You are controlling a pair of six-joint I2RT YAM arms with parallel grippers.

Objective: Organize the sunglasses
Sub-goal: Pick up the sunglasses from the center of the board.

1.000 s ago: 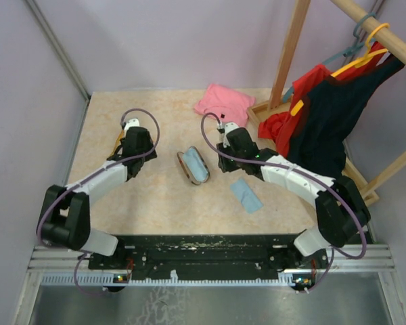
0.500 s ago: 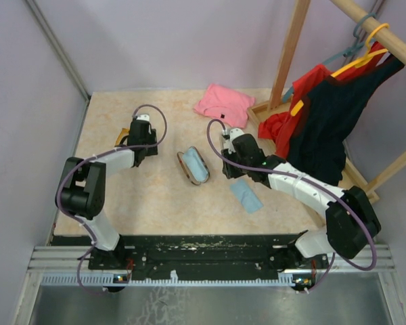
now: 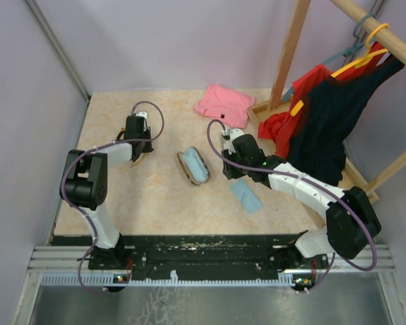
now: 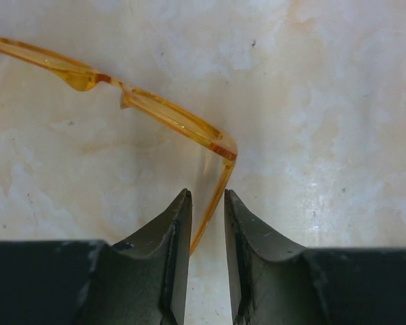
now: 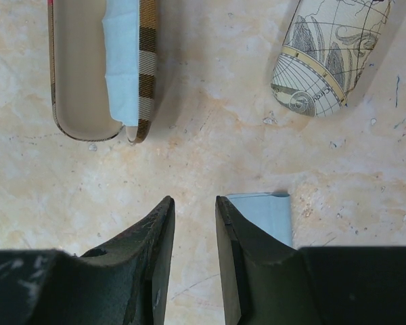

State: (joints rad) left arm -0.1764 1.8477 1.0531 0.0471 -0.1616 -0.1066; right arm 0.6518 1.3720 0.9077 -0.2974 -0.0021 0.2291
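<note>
Fingers of the left hand stand a little apart, astride one thin arm of the orange-amber sunglasses. We see bare surface on either side of that arm, so nothing is clamped. The translucent frame lies flat and turns a corner at its hinge just beyond the fingertips. In the top view this hand sits far-left, near the side wall, with open room toward the open checked case mid-surface. The right hand is narrowly parted and holds nothing. A light blue cloth lies just beside it, and a map-patterned case farther out.
</note>
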